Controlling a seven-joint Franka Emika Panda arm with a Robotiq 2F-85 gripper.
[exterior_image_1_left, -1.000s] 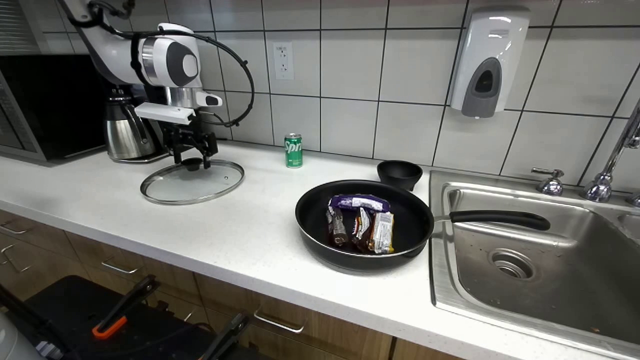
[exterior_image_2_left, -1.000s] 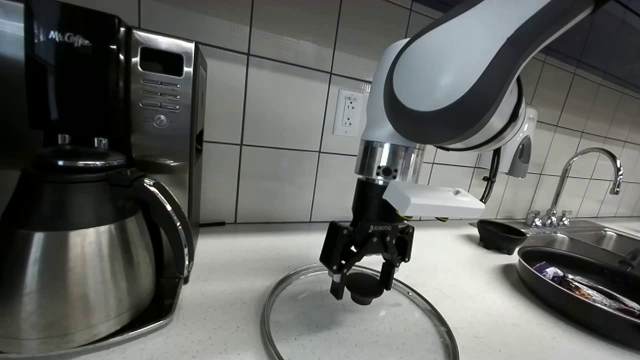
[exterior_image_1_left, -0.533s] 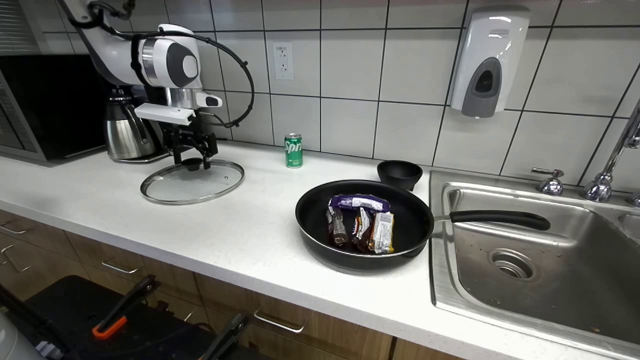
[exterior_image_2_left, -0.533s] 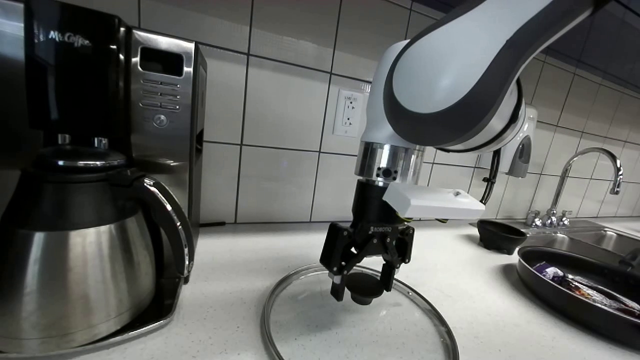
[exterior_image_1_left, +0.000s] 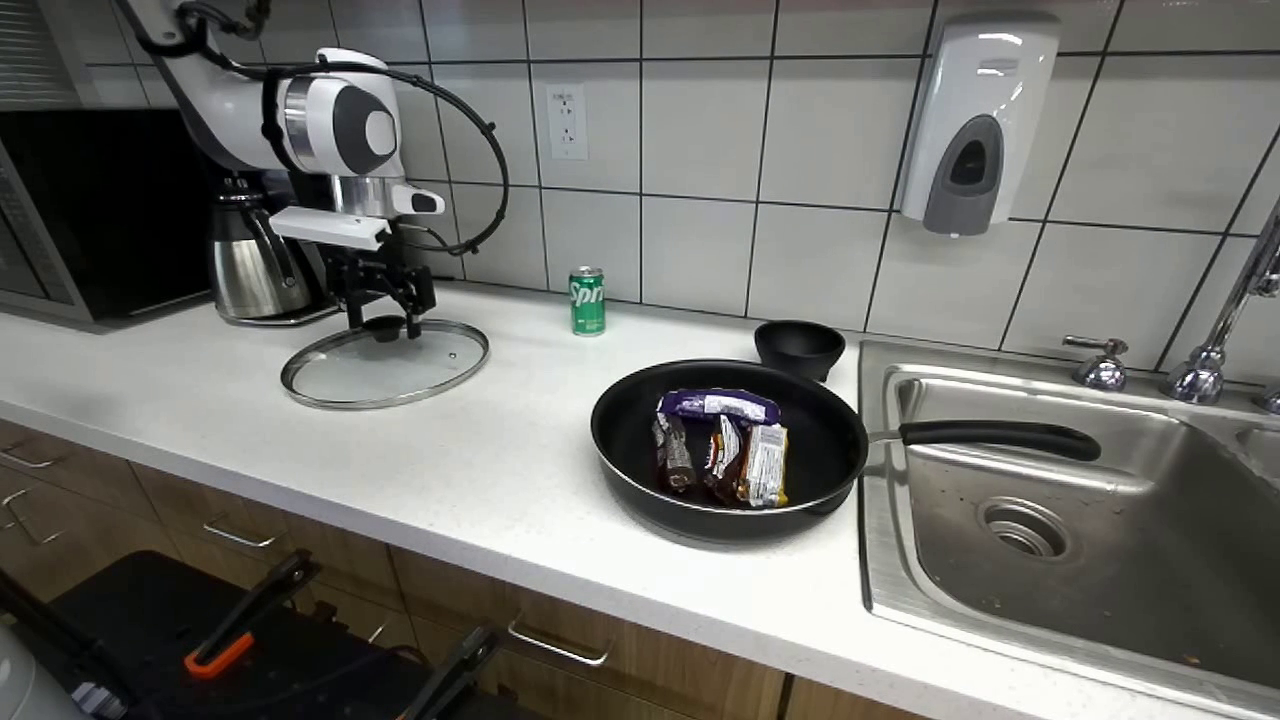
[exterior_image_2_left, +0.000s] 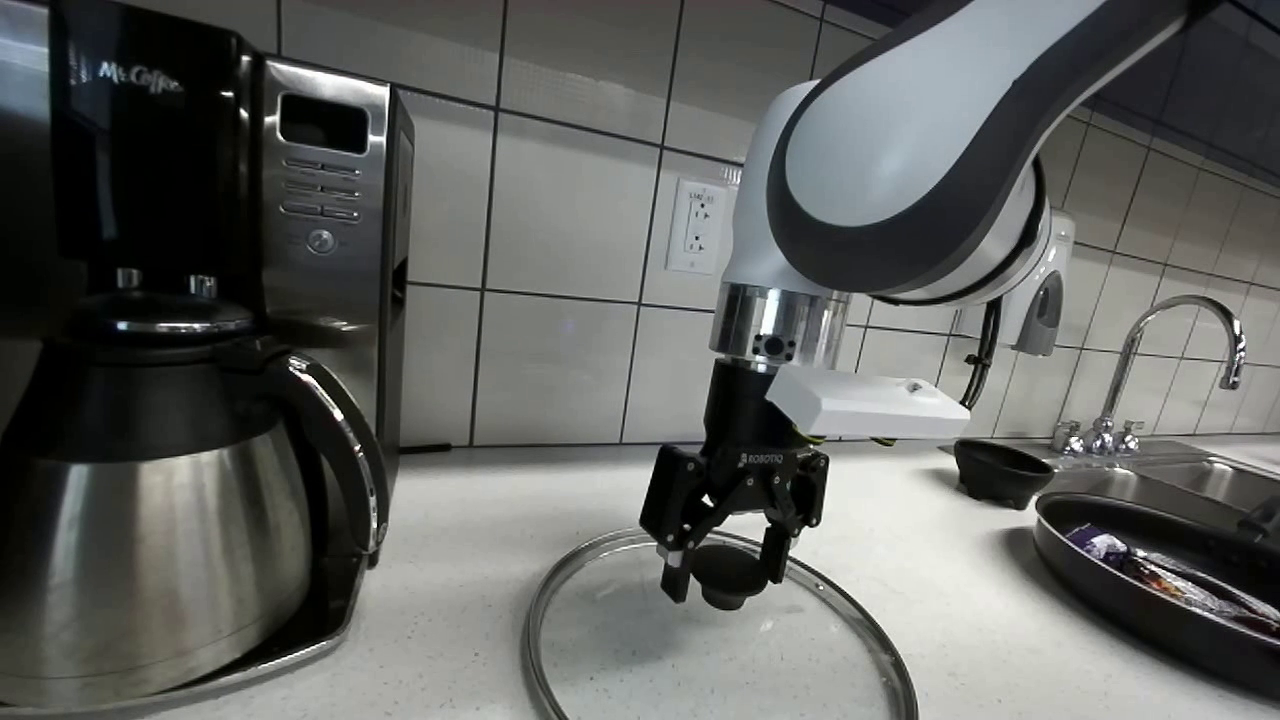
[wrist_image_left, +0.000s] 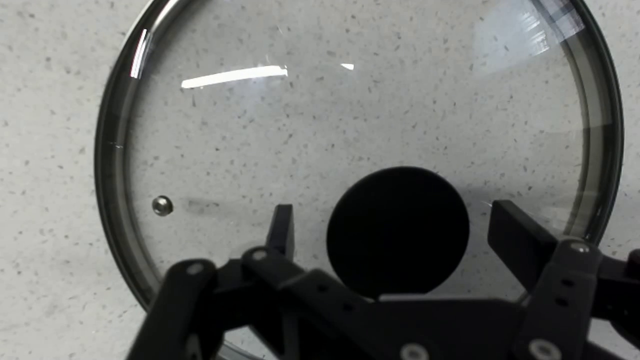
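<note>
Wrist view: gripper (wrist_image_left: 392, 207) straddling the black knob (wrist_image_left: 398, 232) of a glass lid (wrist_image_left: 350, 125).
Fingers (wrist_image_left: 284, 227) are standing well apart, space showing on either side of the knob, holding nothing. Lid is lying on the white worktop (exterior_image_1_left: 520, 440) between front and back edges; in an exterior view, a green can (exterior_image_1_left: 587, 302) is standing near the back edge, a frying pan (exterior_image_1_left: 820, 430) beside the edge at the sink (exterior_image_1_left: 1120, 520).

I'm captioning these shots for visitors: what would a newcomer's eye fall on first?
Most likely the robot arm, its open hand astride the black knob of a glass lid lying on the white counter. Next comes the black frying pan of wrapped candy bars, its handle reaching over the sink. Then the green Sprite can, a bright spot near the tiled wall.
</note>
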